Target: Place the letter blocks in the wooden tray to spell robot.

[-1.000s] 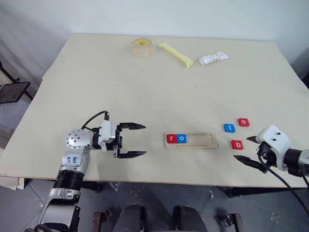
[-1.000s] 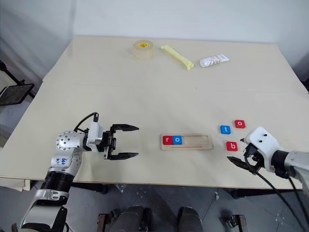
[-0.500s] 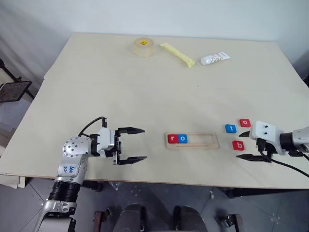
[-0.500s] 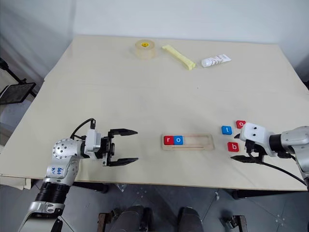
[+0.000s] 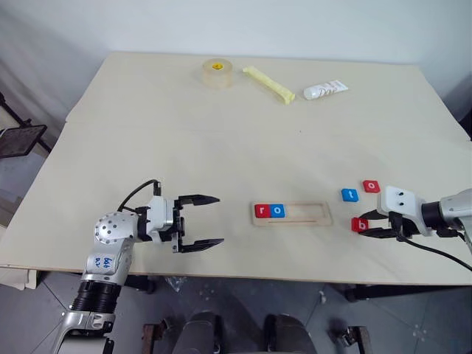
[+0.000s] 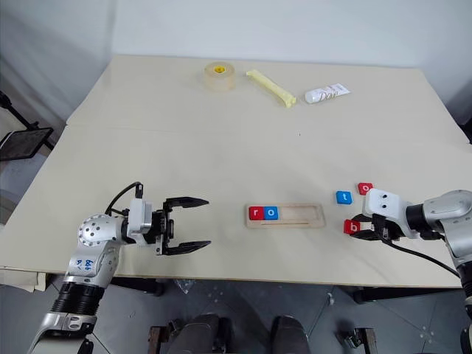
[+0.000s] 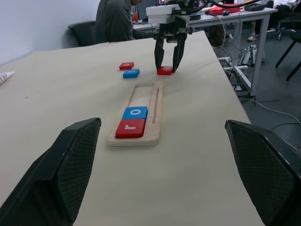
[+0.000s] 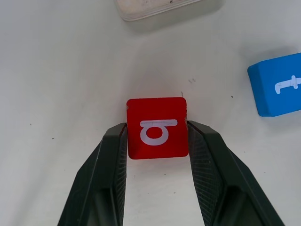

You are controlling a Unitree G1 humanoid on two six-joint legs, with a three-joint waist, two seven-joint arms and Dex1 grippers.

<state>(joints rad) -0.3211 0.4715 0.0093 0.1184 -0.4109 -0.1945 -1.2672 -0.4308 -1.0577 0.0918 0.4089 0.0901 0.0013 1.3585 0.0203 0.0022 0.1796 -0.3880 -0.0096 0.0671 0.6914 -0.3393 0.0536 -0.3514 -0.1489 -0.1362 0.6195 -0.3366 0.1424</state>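
Even, soft light falls on the pale table (image 5: 221, 133), bright without harsh glare, and shadows stay faint: a slight one lies beside the tape roll (image 5: 215, 72). The head views are sharp in the middle, and the table's edges bow a little toward the frame borders. In the left wrist view the near fingers (image 7: 70, 165) are large, dark and soft, while the right wrist view shows the red block (image 8: 157, 127) crisply under flat light.
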